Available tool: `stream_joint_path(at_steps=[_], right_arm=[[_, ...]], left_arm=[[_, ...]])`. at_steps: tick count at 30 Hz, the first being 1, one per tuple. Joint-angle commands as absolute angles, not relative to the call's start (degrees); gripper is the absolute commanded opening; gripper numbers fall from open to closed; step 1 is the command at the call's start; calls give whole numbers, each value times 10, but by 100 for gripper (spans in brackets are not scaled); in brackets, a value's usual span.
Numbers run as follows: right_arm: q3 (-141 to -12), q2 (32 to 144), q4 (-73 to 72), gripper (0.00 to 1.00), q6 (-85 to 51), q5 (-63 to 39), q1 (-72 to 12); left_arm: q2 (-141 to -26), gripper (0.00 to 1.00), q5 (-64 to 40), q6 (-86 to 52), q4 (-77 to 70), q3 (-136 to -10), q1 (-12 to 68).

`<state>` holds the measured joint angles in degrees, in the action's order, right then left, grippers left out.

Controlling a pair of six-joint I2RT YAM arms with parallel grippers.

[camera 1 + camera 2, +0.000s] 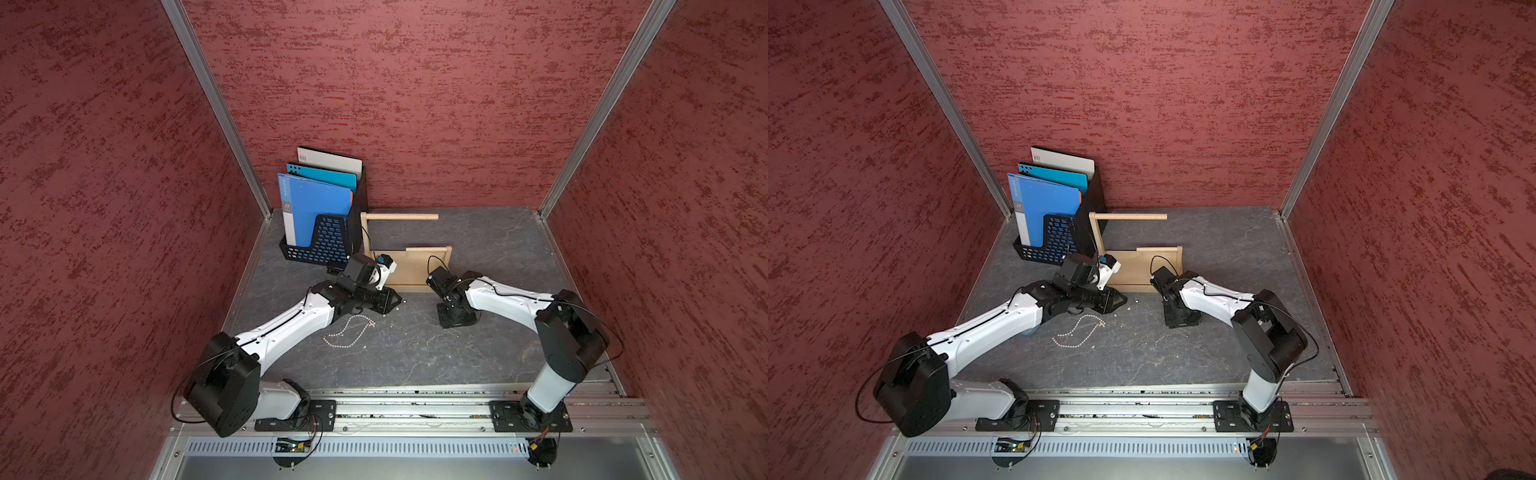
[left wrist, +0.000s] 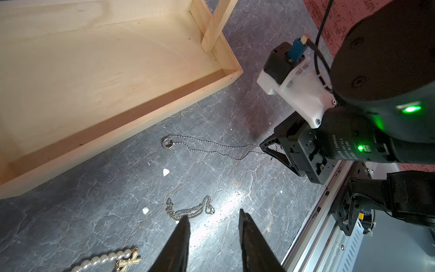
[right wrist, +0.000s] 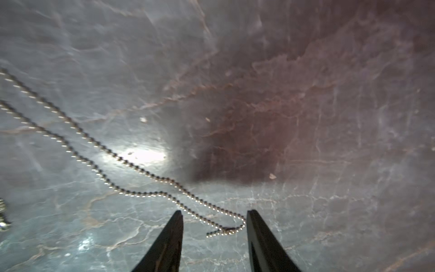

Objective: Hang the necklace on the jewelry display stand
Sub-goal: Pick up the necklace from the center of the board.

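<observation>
Nothing hangs yet on the jewelry display stand [image 1: 415, 274]. The ball-chain necklace [image 3: 226, 231] lies flat on the worktop [image 1: 415, 353], its end between the right arm's parted jaws, ungripped. The left arm's jaws, also parted, hold nothing. Grasping, lifting and hanging are all left to do.

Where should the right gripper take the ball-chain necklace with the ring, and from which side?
Probably its doubled end farthest from the ring pendant, from straight above: the ball chain lies flat and slack on the tabletop, offering no edge to get under, and that end sits between the open right gripper's fingertips.
</observation>
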<state>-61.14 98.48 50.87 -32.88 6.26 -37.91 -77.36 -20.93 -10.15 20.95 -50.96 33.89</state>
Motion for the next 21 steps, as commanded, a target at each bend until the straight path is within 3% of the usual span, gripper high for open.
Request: stream_joint_path(at_steps=[1,10,13,17,21], right_arm=[[-594,979,518,45,-366,76,-374],[-530,976,490,40,-393,63,-363],[-522,987,477,29,-391,56,-354],[-519,991,466,3,-384,38,-344],[-553,980,498,0,-357,71,-338]], left_arm=[[-790,38,-217,-78,209,-522,346],[-847,40,-230,-34,221,-567,369],[-853,40,-233,-24,226,-579,372],[-851,40,-232,-16,229,-583,372],[-846,41,-233,-10,233,-583,372]])
